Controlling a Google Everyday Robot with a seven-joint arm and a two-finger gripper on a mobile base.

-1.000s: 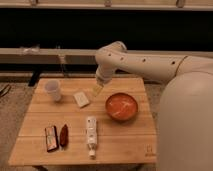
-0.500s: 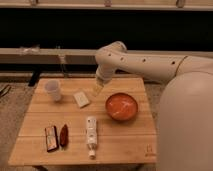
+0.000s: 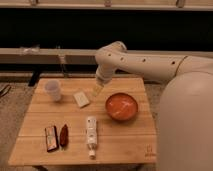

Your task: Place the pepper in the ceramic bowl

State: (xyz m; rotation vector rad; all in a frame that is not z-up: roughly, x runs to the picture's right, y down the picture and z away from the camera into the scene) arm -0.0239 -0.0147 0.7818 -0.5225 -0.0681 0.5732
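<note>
Six things sit on the wooden desk (image 3: 122, 137) in the single camera view. The pepper (image 3: 64, 135) lies near the front left corner, its long axis running front to back, just beside a flat dark packet (image 3: 51, 138) on its left; whether the two touch cannot be told. To the right of the pepper, apart from it, a white tube (image 3: 90, 136) lies with its cap end toward the front edge. The bowl (image 3: 121, 106) stands on the right half of the desk, upright, with nothing in it, well apart from the pepper. A white cup (image 3: 53, 90) stands upright toward the back left, and a small pale flat block (image 3: 81, 98) lies between cup and bowl. The white arm reaches in from the right, bends at an elbow above the back edge and points down. Its pincer (image 3: 97, 90) hangs over the back middle of the desk, just beside the block and left of the bowl, jaws spread wide and holding nothing, far from the pepper.
</note>
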